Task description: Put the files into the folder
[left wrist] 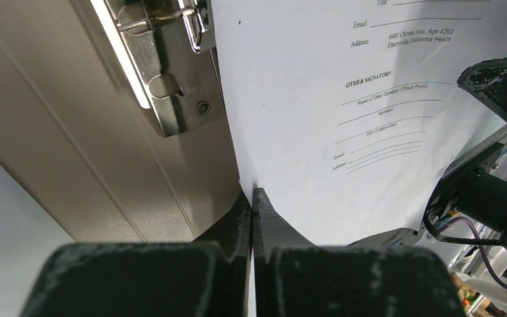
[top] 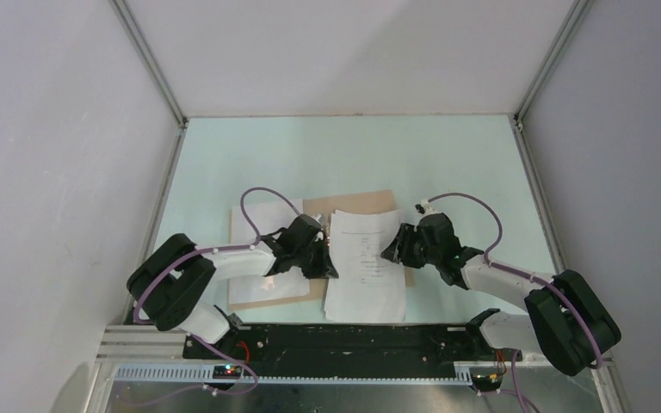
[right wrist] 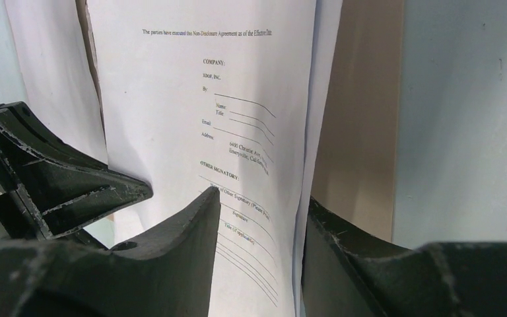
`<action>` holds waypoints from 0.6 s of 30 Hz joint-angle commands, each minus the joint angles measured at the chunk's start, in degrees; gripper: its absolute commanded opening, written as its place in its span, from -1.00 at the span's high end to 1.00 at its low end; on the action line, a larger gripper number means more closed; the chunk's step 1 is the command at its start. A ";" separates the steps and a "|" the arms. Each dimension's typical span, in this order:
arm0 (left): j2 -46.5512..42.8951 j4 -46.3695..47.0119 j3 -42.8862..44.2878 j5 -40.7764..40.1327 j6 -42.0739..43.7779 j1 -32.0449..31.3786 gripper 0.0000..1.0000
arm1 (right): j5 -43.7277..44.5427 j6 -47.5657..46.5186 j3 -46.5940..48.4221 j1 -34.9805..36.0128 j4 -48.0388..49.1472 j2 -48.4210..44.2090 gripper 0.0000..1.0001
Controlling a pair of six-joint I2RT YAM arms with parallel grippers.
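**Left jaws pinching the files, right jaws spread**

Left gripper — fingers pressed together on the left edge of the files, low centre of the left wrist view. Right gripper — fingers spread, one on each side of the right edge of the same sheets, not gripping them.

Files lay mid-frame in the overhead view, between the two grippers. Their upper part was over the folder and their lower part ran past its near edge onto the table. Metal clip sat upper left of the left wrist view, just beside the sheets' edge.
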 commanded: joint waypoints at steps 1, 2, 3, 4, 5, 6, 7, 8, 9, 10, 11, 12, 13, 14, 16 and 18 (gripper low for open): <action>1.57 -4.86 0.50 -3.66 1.03 -0.25 1.00 | -1.13 -0.83 1.01 0.06 0.53 0.82 0.02; 1.52 -4.86 0.62 -3.55 1.02 -0.24 1.00 | -1.09 -0.54 1.01 0.37 1.00 1.18 0.03; 1.45 -4.86 0.76 -3.40 1.01 -0.25 1.00 | -1.13 -0.43 1.01 0.69 1.18 1.90 0.03; 1.27 -4.86 0.84 -3.33 1.05 -0.27 1.00 | -1.16 -0.24 1.01 0.86 1.63 2.60 0.03; 1.24 -4.86 1.05 -3.25 1.14 -0.29 1.00 | -1.21 -0.20 0.97 1.14 1.81 2.91 0.03; 1.15 -4.86 1.16 -3.17 1.25 -0.24 1.00 | -1.31 -0.10 1.00 1.26 2.16 3.47 0.04; 1.14 -4.86 1.42 -2.99 1.37 -0.27 1.00 | -1.33 -0.08 0.92 1.42 2.29 3.69 0.05; 1.22 -4.86 1.52 -2.80 1.42 -0.23 1.00 | -1.21 -0.07 0.99 1.45 2.45 4.04 0.11; 1.21 -4.86 1.86 -2.67 1.43 -0.23 1.00 | -1.09 -0.02 1.04 1.40 2.54 4.11 0.16; 1.10 -4.90 1.96 -2.50 1.48 -0.27 1.00 | -0.95 -0.14 1.02 1.30 2.52 4.03 0.34; 1.03 -5.04 2.28 -2.44 1.51 -0.24 0.98 | -0.80 -0.28 1.02 0.75 2.52 3.89 0.44; 0.75 -5.21 2.43 -2.41 1.57 -0.25 0.96 | -0.79 -0.69 1.25 0.28 2.49 3.56 0.65; 0.59 -5.98 2.81 -2.48 1.68 -0.28 0.90 | -0.66 -1.12 1.57 -0.74 1.82 3.39 0.77; 0.29 -6.47 3.37 -2.60 2.03 -0.26 0.87 | -0.17 -2.33 2.65 -1.17 1.16 3.15 0.96; -0.06 -8.06 4.36 -2.98 2.72 -0.23 0.79 | 2.11 -4.76 4.94 -1.79 -1.26 3.54 1.00; -0.24 -9.52 5.29 -3.49 3.36 -0.22 0.52 | 4.10 -7.14 7.09 -1.93 -2.48 4.52 1.00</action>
